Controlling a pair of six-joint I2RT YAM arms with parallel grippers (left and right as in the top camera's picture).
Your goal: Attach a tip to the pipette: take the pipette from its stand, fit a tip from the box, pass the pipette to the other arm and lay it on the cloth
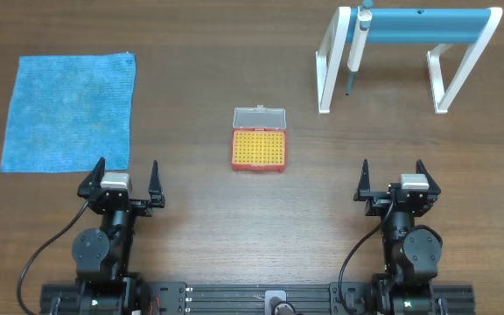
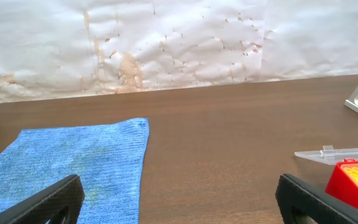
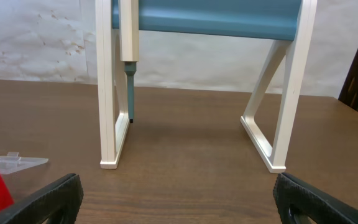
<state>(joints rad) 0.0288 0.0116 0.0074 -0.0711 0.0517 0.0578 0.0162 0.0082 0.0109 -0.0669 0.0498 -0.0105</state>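
The left hand (image 1: pixel 128 166) hovers near the front edge of the tabletop (image 1: pixel 234 245), its two dark fingers (image 1: pixel 155 175) spread wide with nothing between them. Seen from its own wrist, bare brown wood and the edge of the blue cloth lie in the gap between the fingers. The right hand (image 1: pixel 393 166) sits the same way on the other side, also spread wide and empty, and the two hands are well apart from each other.

Just ahead of the left hand lies the blue cloth (image 1: pixel 70 112), flat and roughly square, its near edge close to the fingertips but not touching them. Between the two hands and a little farther up the tabletop stands the tip box (image 1: pixel 258 150). It has a red body packed with yellow tips, and its clear lid (image 1: pixel 259 116) is folded open behind it and lies flat.

Farther out, beyond the right hand, stands the stand (image 1: pixel 423 26), a blue crossbar carried on white legs. The pipette (image 1: pixel 357 44) hangs at the stand's left end, just beside the white leg there. It is upright, with a pale body above a dark blue-green shaft that points down and ends above the wood. No tip can be made out on its end. In both wrist views a wrinkled white wall (image 2: pixel 197 43) rises behind the far edge of the tabletop.
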